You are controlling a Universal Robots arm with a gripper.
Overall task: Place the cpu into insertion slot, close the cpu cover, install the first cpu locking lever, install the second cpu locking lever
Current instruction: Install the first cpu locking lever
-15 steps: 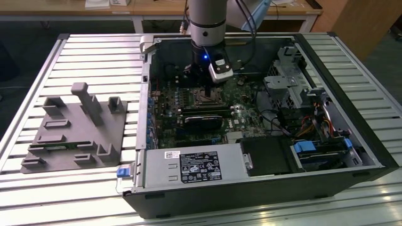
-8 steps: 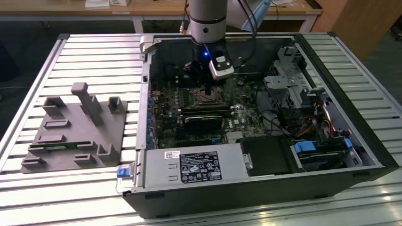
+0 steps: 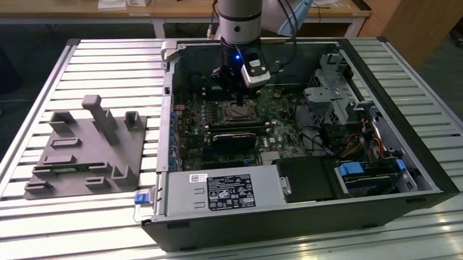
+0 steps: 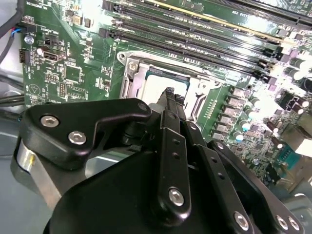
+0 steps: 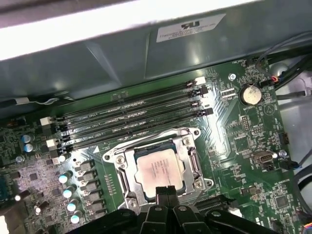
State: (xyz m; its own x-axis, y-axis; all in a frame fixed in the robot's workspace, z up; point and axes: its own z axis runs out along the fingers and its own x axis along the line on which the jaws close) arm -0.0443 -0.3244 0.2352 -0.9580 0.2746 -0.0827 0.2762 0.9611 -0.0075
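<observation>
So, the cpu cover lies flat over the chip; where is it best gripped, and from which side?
Probably by one side bar of the cpu cover, coming down from above: it is a flat frame lying around the cpu, so only its outer edge can be pinched. The memory slots crowd one side; the side near the gripper looks freer. Its hinge side I cannot tell.

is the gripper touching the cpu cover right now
Cannot tell. In both wrist views the gripper tip overlaps the near edge of the cpu cover, hiding any contact or gap; the exterior view is no clearer.
</observation>
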